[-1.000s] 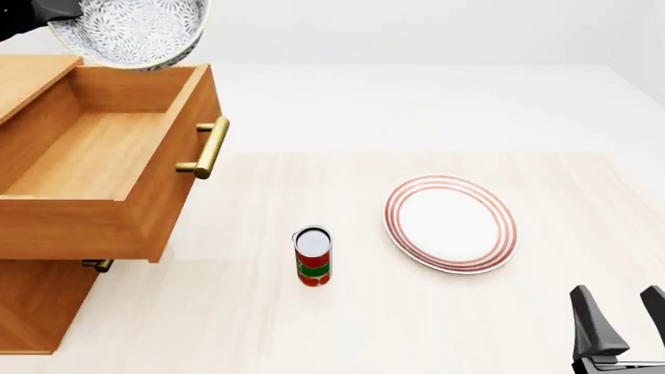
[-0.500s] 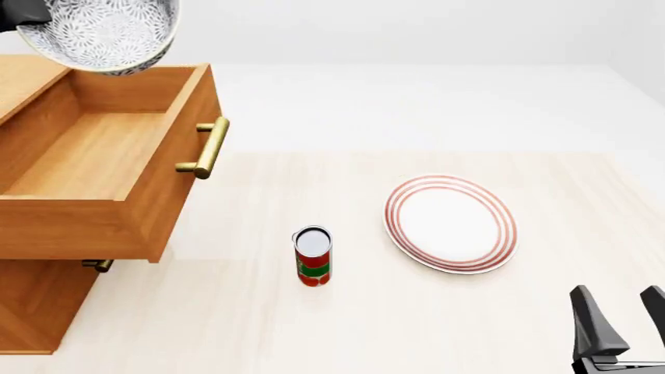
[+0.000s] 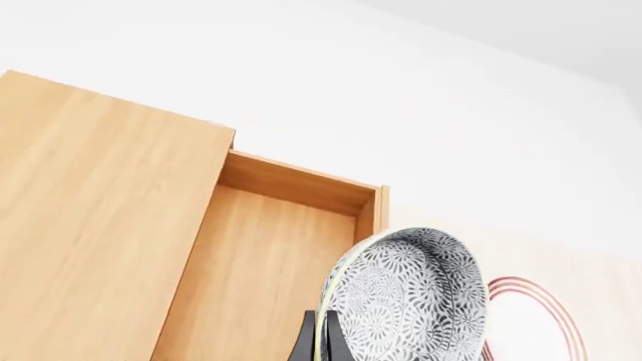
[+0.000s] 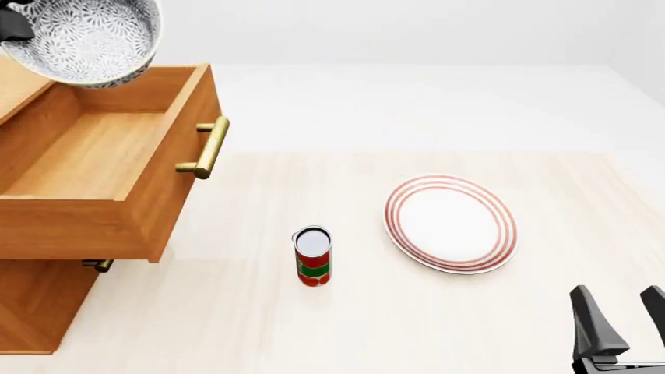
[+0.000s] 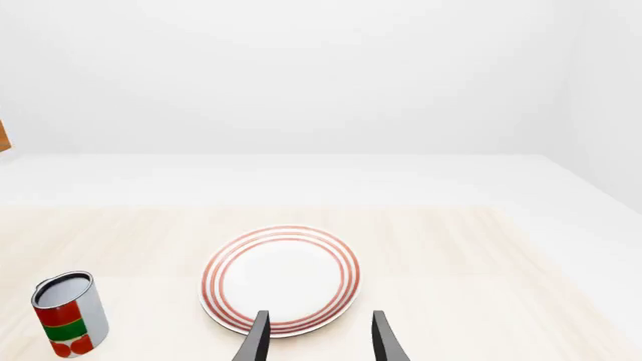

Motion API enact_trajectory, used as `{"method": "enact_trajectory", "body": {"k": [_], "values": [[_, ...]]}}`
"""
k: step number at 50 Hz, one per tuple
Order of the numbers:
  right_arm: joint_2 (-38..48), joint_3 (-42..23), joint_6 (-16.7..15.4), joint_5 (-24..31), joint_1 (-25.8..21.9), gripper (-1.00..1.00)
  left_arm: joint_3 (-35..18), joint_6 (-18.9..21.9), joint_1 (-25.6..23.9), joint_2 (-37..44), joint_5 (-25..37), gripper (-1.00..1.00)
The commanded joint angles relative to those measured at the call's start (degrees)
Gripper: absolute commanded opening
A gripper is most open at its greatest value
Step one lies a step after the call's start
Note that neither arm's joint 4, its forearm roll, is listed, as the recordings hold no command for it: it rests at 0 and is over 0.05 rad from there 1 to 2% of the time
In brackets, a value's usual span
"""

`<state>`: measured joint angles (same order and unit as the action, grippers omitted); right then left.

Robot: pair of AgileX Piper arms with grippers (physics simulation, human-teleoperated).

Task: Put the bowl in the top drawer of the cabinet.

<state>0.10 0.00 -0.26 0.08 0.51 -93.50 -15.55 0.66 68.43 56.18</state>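
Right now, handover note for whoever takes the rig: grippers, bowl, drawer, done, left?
Left gripper: shut on the bowl at its rim, bowl tilted, held in the air over the far end of the top drawer.
Right gripper: open, empty, idle at the near right of the table, short of the plate.
Done: bowl picked up; drawer pulled out of the cabinet, nothing inside.
Left: lower the bowl into the drawer, release. Can is out of the way.
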Motion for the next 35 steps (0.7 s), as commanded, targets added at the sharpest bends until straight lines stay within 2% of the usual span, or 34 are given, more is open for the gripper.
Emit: {"method": "enact_trajectory", "body": {"k": [1, 17, 35], "values": [[0.02, -0.01, 0.06, -0.03, -0.13, 1.00, 1.60, -0.16, 2.40, 0.20, -0.74, -1.00], [0.02, -0.01, 0.05, -0.05, -0.12, 1.00, 4.34, 0.29, 3.93, 0.90, -2.03, -1.00], [0.02, -0.01, 0.06, -0.04, -0.13, 1.00, 4.62, 0.50, 5.61, 2.00, -2.61, -1.00]]}}
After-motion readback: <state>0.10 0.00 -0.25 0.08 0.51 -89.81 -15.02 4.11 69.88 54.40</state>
